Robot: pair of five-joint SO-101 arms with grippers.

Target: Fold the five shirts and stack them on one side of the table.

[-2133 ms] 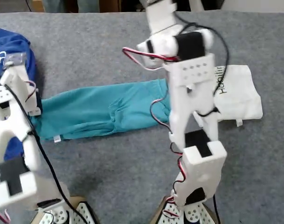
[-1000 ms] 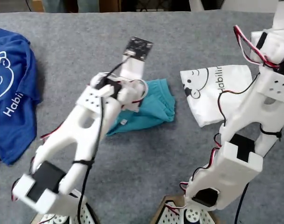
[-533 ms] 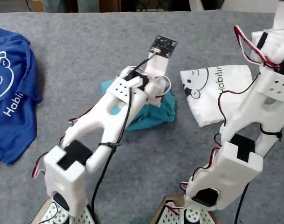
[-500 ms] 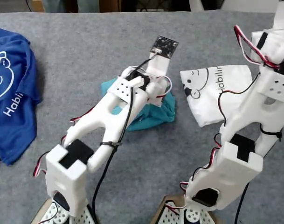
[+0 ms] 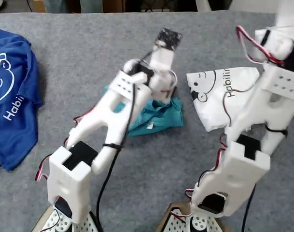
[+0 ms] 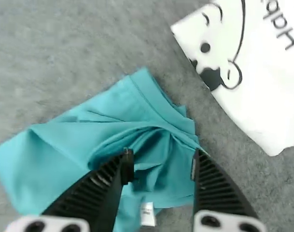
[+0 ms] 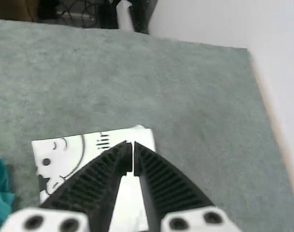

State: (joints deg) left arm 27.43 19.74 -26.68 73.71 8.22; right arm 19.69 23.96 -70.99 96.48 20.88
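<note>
Grey felt covers the table (image 5: 137, 38). The teal shirt (image 6: 113, 150) lies mid-table, loosely folded and bunched, just beside the folded white shirt (image 5: 233, 92). My left gripper (image 6: 161, 162) hangs over its rumpled ridge, fingers apart. My right gripper (image 7: 132, 150) is high above the white shirt, fingers together on nothing.

If I pinch just the top layer, I judge the fold would pull open.

My left wrist covers part of the teal shirt from above, so I cannot tell whether the tips touch cloth. The blue shirt (image 5: 11, 96) runs off the edge, still unfolded.
</note>
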